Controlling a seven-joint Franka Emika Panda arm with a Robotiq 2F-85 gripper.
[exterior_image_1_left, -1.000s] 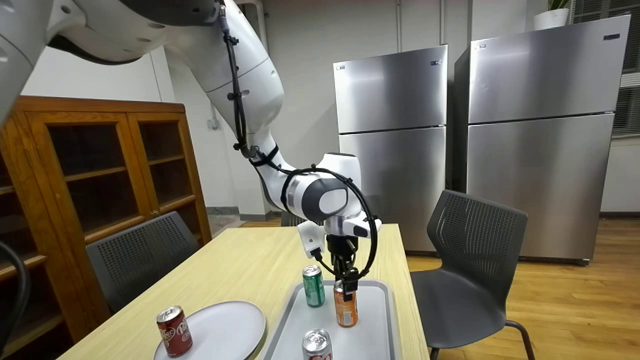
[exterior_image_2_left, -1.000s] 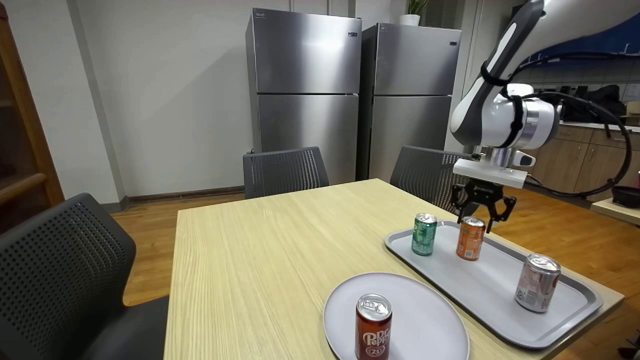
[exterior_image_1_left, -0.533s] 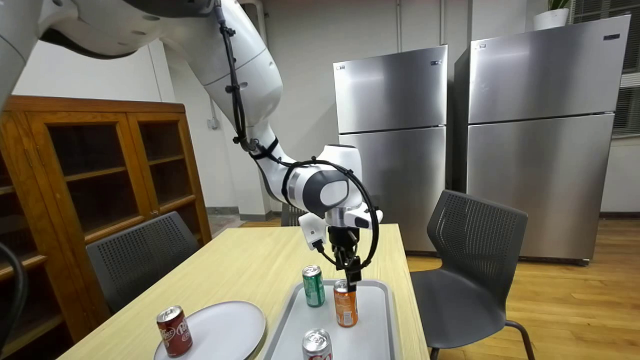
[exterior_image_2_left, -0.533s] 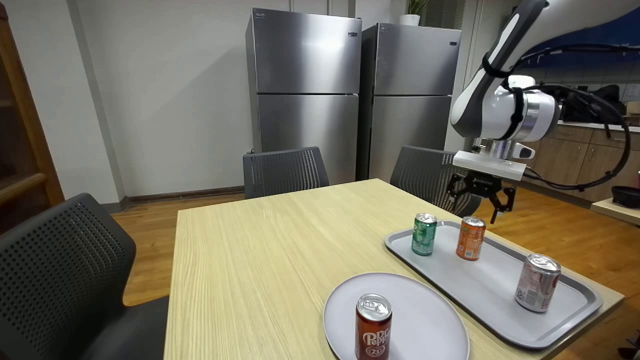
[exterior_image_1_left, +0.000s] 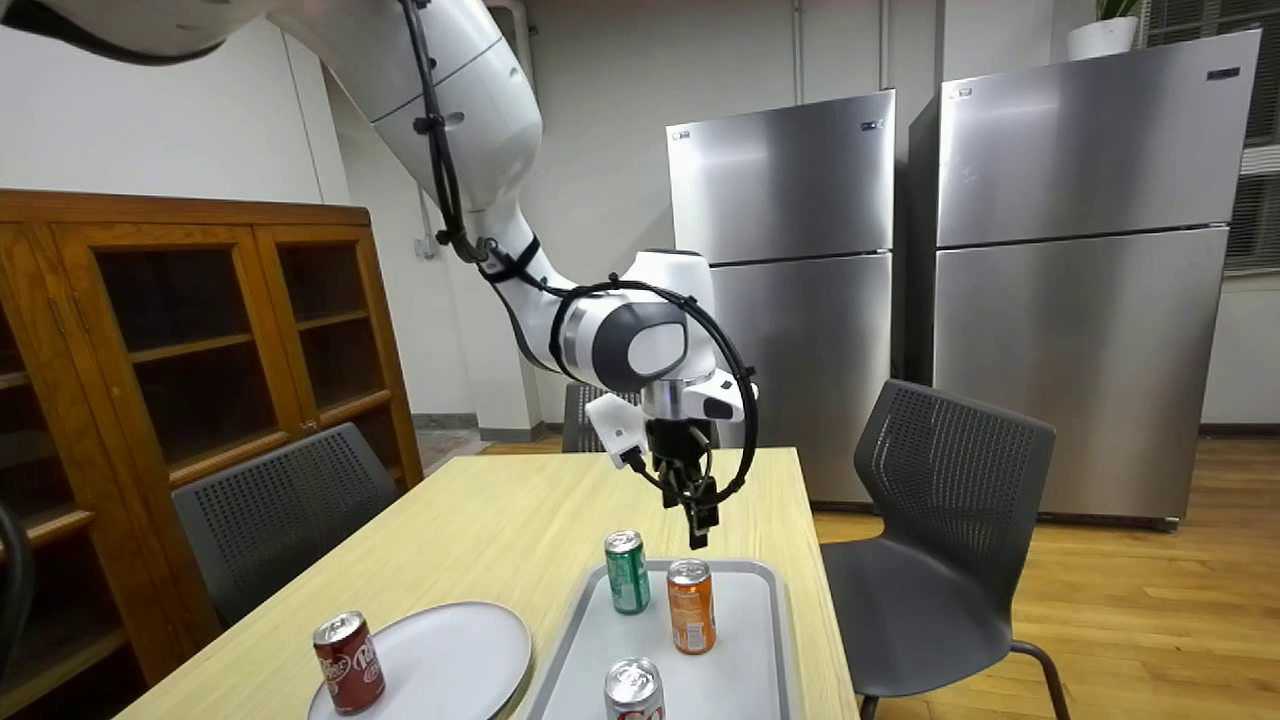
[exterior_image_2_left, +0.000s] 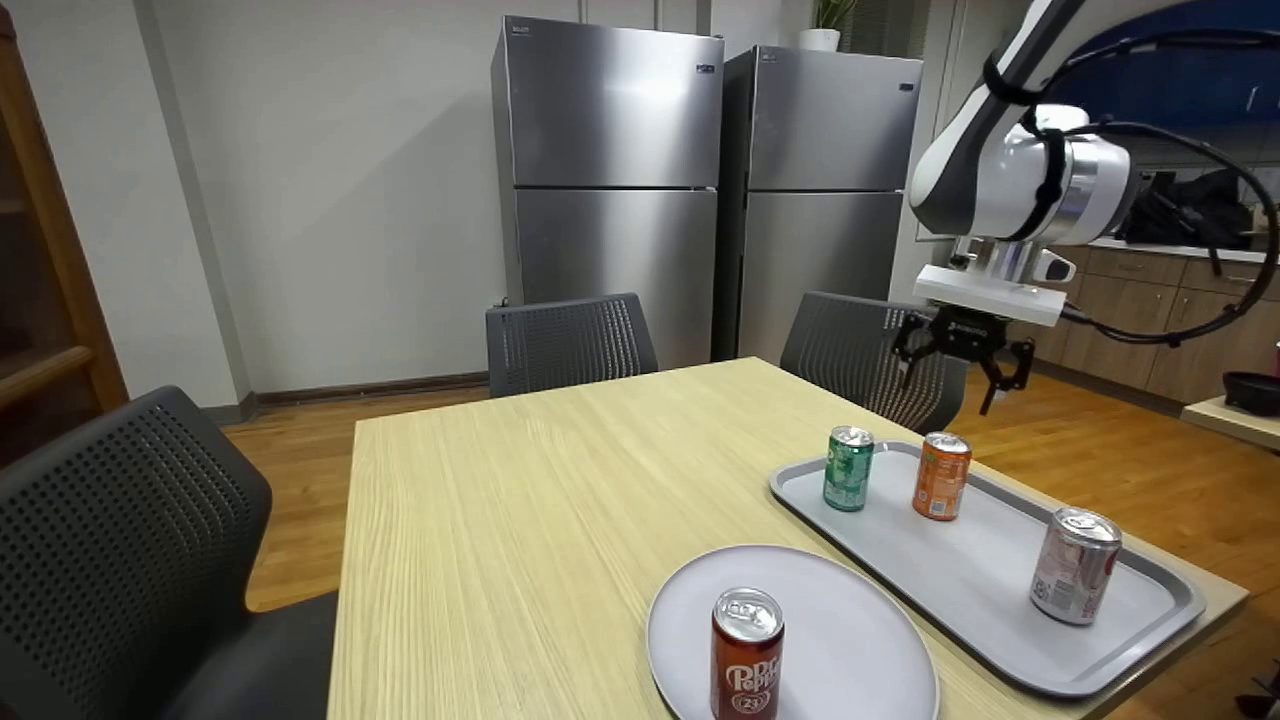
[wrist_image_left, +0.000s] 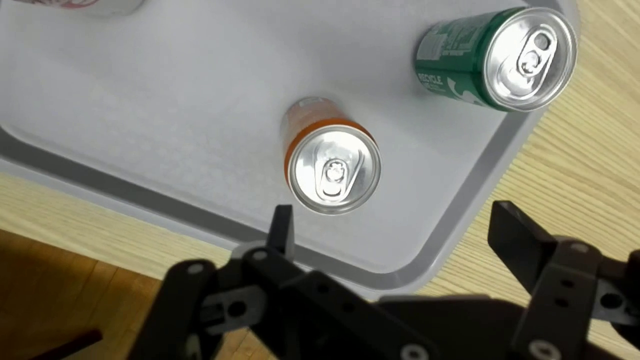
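Observation:
My gripper hangs open above the far end of the grey tray, with nothing between its fingers. Closest below it is an orange can, standing upright on the tray and apart from the fingers. In the wrist view the lid of this can shows just beyond the left fingertip, and the two fingers spread wide over the tray corner and tabletop. Beside it stands a green can. A silver can is at the tray's near end, cut off by the frame edge in the wrist view.
A light round plate lies beside the tray, with a dark red Dr Pepper can on it. Grey chairs stand around the wooden table. Two steel refrigerators and a wooden cabinet are farther back.
My gripper has risen from around the orange can's top to well above it, and its fingers have spread wider. The cans, tray and plate stay where they were.

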